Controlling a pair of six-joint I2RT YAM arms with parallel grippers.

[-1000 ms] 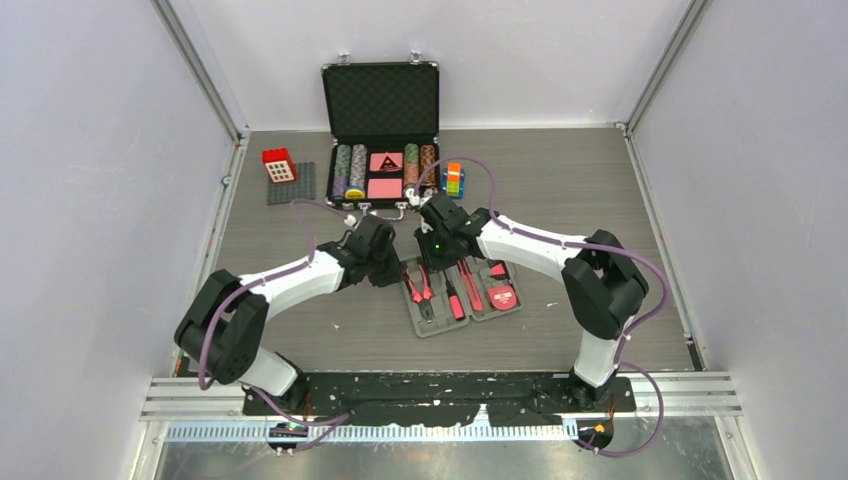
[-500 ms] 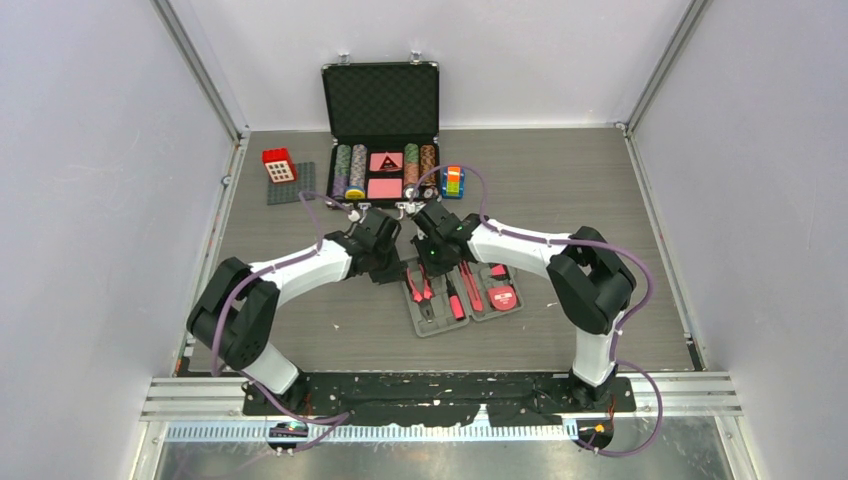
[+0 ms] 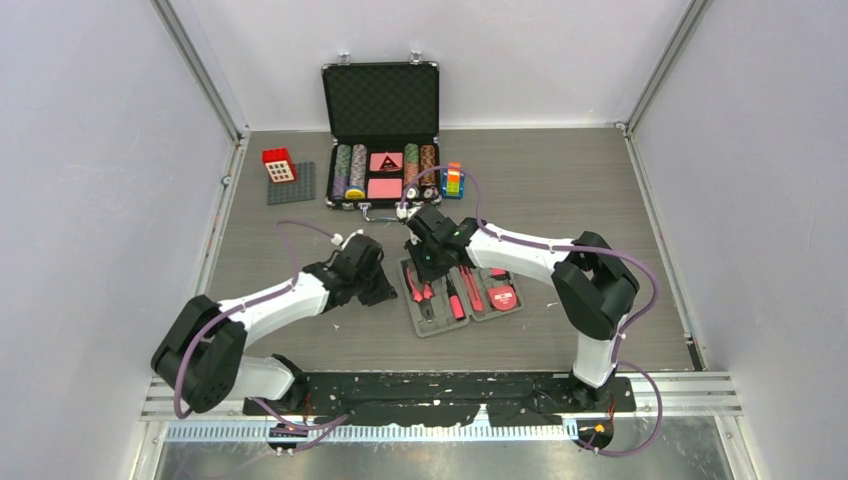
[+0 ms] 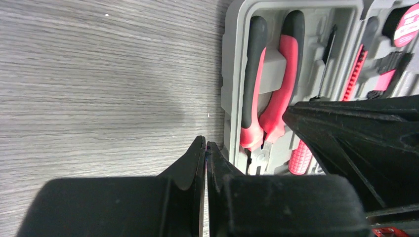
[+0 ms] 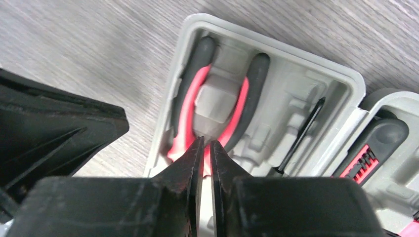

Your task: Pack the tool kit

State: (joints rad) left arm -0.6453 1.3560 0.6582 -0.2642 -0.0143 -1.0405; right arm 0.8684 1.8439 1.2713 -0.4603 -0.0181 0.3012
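Toward the middle of the counter (image 3: pixel 600 200), just ahead of the two arm bases, the open tool kit (image 3: pixel 432 331) lay flat with both claws crowding its left end. A bump between them looked likely, and a push from either could have slid the light case or levered the pliers (image 4: pixel 276 98) out of their slot. The left claw (image 4: pixel 205 143), fingers pressed together on nothing, sat low over bare counter just beside the kit's rim, its arm stretched forward. The right claw (image 5: pixel 207 143), all but closed and empty, pointed down over the pliers, its arm folded inward. Farther back stood the chip case (image 3: pixel 380 100), open.
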